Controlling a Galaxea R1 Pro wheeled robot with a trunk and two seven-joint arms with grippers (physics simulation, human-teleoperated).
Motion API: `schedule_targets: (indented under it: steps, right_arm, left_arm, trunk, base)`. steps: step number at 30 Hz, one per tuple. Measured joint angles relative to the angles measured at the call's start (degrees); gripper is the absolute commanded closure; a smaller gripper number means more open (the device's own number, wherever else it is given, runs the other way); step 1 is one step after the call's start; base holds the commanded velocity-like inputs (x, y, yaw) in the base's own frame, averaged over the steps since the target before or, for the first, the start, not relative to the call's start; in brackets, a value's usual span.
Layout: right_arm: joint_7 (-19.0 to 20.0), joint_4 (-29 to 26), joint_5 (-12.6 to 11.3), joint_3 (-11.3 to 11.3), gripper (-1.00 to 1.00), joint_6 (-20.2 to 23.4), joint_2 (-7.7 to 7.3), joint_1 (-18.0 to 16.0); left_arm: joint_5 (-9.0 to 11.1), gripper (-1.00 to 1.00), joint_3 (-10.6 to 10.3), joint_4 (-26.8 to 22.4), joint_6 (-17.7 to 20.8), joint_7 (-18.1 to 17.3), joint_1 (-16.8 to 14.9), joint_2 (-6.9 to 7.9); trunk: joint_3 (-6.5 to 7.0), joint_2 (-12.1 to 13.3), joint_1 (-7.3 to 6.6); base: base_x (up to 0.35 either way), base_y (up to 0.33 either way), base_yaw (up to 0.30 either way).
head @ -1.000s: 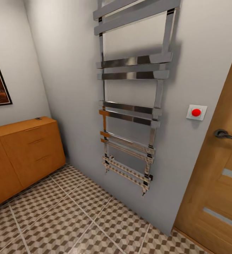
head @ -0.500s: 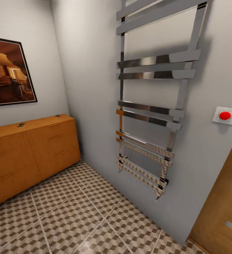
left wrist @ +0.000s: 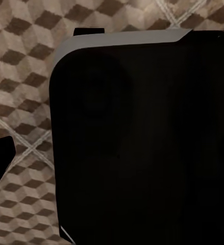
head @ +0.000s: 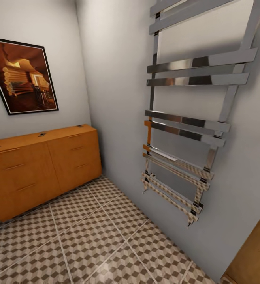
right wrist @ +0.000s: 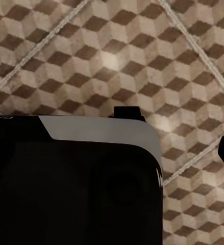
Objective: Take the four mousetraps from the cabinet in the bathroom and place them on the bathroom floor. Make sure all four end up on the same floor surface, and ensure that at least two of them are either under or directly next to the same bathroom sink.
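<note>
One framed picture [head: 22, 76] is hung at the left above one orange-brown wooden cabinet [head: 43, 167], on whose flat top three small dark mousetraps [head: 42, 134] are seen. Cube-patterned tiles cover the bathroom floor [head: 90, 240]. One chrome towel rail [head: 189, 118] is mounted rightward. Whether either claw is apart cannot be told.

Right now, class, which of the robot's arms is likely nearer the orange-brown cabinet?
Left, probably. The cabinet stands ahead on the robot's left; the left arm's camera looks down at floor tiles on that side, the right arm's on the far side.
</note>
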Motion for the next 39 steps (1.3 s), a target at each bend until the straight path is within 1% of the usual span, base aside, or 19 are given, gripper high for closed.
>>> schedule_targets:
  steps: [30, 39]
  right_arm:
    - [0.0, 0.0, 0.0, 0.0, -1.00, 0.0, 0.00, 0.0]
    - [0.0, 0.0, 0.0, 0.0, -1.00, 0.0, 0.00, 0.0]
  left_arm:
    - [0.0, -1.00, 0.0, 0.0, 0.0, 0.0, 0.0, 0.00]
    - [0.0, -1.00, 0.0, 0.0, 0.0, 0.0, 0.0, 0.00]
  trunk:
    - [-2.18, 0.0, 0.00]
    - [-2.75, 0.0, 0.00]
  base:
    - [0.000, 0.000, 0.193]
    - [0.000, 0.000, 0.232]
